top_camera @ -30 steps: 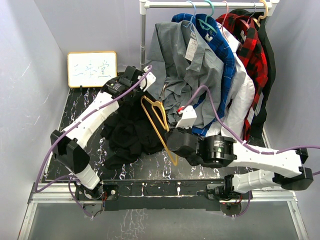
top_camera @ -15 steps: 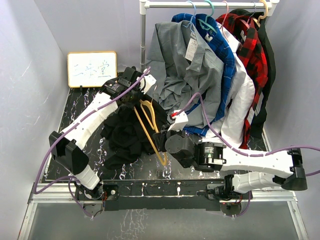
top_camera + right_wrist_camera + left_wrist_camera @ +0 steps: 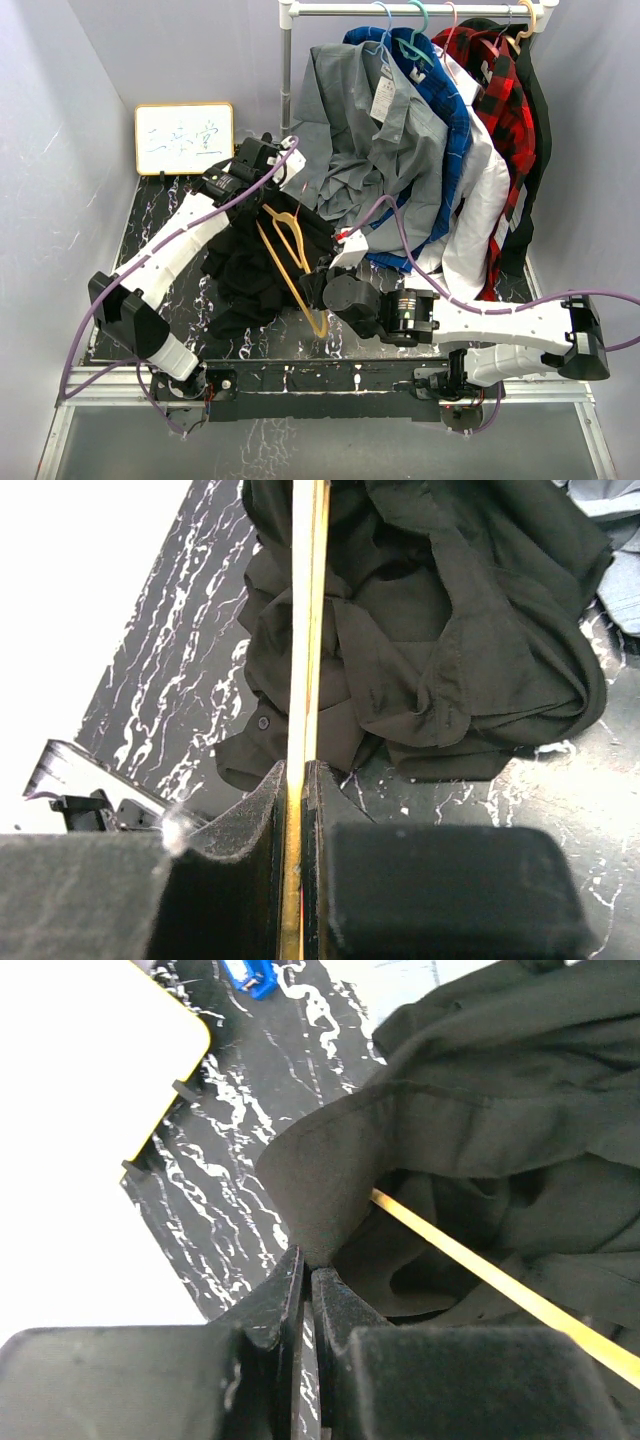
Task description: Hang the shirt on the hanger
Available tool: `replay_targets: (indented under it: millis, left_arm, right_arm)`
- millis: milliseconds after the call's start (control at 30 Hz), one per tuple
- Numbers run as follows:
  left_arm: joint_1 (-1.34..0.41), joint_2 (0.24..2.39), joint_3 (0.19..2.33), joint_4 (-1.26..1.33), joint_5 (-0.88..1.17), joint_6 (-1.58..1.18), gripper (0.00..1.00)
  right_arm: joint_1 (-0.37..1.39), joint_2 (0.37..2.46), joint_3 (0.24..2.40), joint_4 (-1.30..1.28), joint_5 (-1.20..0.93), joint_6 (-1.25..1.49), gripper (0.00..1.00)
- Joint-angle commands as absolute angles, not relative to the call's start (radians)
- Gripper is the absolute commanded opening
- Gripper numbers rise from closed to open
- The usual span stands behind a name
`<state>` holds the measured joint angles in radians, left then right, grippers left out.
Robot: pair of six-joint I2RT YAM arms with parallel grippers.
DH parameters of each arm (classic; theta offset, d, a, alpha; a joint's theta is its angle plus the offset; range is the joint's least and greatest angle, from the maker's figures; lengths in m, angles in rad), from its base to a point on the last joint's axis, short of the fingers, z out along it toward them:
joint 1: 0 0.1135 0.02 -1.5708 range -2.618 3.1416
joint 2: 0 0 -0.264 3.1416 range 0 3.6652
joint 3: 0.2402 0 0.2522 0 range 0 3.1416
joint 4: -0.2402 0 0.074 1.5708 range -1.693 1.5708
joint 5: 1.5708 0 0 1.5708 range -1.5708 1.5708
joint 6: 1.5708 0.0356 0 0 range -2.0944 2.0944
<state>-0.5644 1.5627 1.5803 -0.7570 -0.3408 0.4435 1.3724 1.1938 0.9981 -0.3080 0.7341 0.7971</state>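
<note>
The black shirt [image 3: 250, 268] lies crumpled on the marbled table. My left gripper [image 3: 272, 192] is at the heap's far edge, shut on a raised fold of the shirt [image 3: 330, 1175]; its fingertips [image 3: 297, 1265] pinch the cloth. The yellow hanger [image 3: 292, 270] slants over the heap with its hook at the far end. My right gripper [image 3: 312, 288] is shut on the hanger's lower part. In the right wrist view the hanger [image 3: 305, 630] runs straight out from the gripper [image 3: 303, 772] over the shirt [image 3: 450, 630]. A hanger bar [image 3: 500, 1285] passes under the lifted fold.
A rail [image 3: 420, 10] at the back right carries a grey shirt [image 3: 365, 120], a blue one, a white one and a red plaid shirt [image 3: 500, 90], which hang down to the table [image 3: 150, 235]. A small whiteboard [image 3: 184, 137] leans on the back wall.
My right arm has carried the hanger slightly leftward over the black shirt. The left gripper has kept its hold on the fabric and shifted slightly.
</note>
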Motion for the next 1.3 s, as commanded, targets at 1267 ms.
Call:
replay_targets:
  millis: [1267]
  left_arm:
    - [-0.561, 1.323, 1.759, -1.117, 0.406, 0.482, 0.0]
  right_arm:
    - [1.2, 1.435, 0.889, 0.359, 0.697, 0.515, 0.0]
